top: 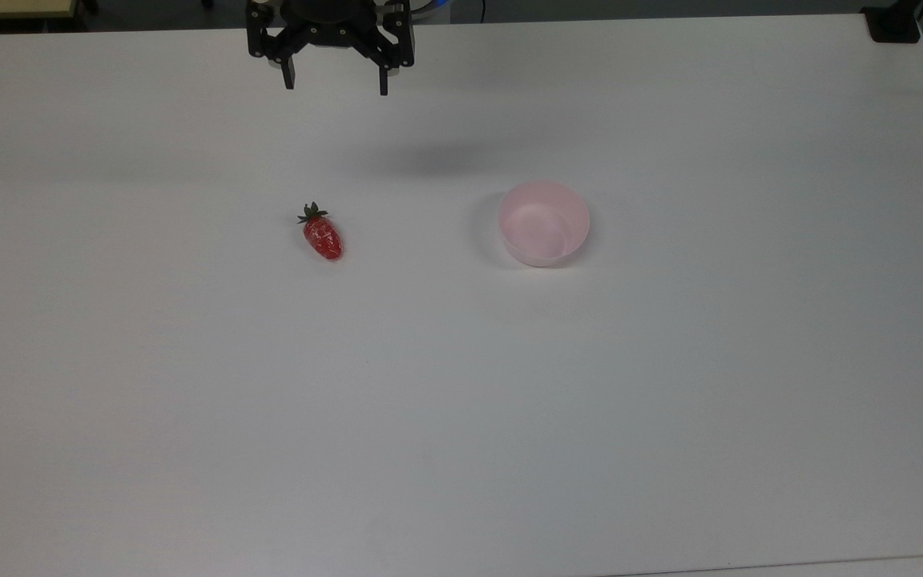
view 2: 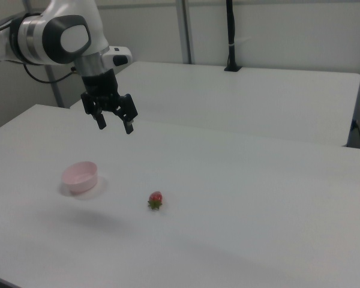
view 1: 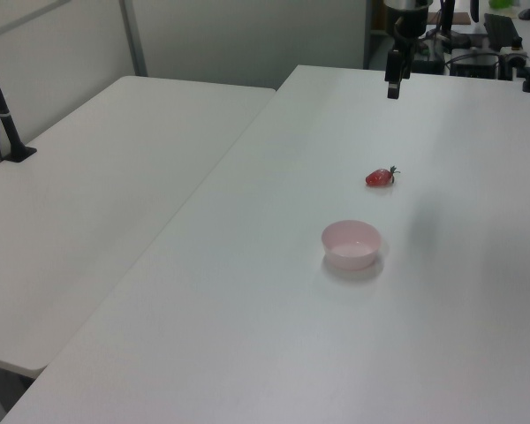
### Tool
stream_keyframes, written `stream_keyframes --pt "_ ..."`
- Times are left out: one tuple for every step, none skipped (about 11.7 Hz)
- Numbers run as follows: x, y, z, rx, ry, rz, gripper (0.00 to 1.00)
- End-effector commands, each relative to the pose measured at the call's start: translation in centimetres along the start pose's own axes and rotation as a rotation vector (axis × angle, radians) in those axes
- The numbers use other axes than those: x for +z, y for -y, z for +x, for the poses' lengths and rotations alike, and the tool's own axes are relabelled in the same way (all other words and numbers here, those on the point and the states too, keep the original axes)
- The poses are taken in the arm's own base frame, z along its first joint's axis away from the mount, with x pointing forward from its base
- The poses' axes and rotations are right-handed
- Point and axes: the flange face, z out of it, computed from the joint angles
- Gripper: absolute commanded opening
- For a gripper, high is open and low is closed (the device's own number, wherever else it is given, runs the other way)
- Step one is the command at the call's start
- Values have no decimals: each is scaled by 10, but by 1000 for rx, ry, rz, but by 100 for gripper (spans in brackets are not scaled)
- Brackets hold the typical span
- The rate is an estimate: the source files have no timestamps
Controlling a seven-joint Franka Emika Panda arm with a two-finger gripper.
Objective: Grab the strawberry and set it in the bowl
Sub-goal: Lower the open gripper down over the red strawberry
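- My tool [top: 336,84] hangs in the air above the far edge of the white counter [top: 461,417] in the top view, its two black fingers [top: 288,78] spread well apart with nothing between them.
- In the right view my tool [view 2: 114,125] points down — tilted a little — well above the counter surface, and my white arm [view 2: 60,37] reaches in from the right view's upper left.
- In the left view my tool [view 1: 393,88] appears edge-on near the top, above the counter's far part.
- The strawberry [top: 322,234] lies on its side on the counter, green cap [top: 312,212] toward the top view's upper left, red tip toward the lower right.
- It is well apart from my tool and untouched by it.
- The bowl [top: 543,223] stands upright on the counter, on the top view's right of the strawberry, with a clear stretch of counter between them; its pale pink inside holds nothing.
- In the right view the order flips — the bowl [view 2: 80,177] sits on the right view's left and the strawberry [view 2: 155,200] on the right view's right, a little nearer the camera.
- In the left view the strawberry [view 1: 381,177] lies beyond the bowl [view 1: 351,245].
- A second white table [view 1: 97,194] stands alongside the counter, with a black post [view 1: 2,102] at its edge.
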Motion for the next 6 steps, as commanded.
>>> stream_keyframes --pt "6 -1 2 -14 28 -4 100" --pt "10 -1 3 -16 34 -4 100" --pt "13 0 4 -17 40 -3 100" --pt "13 1 4 -20 40 -3 100" --pt "14 1 4 -20 42 -3 100" --pt "14 1 5 -20 40 -3 100"
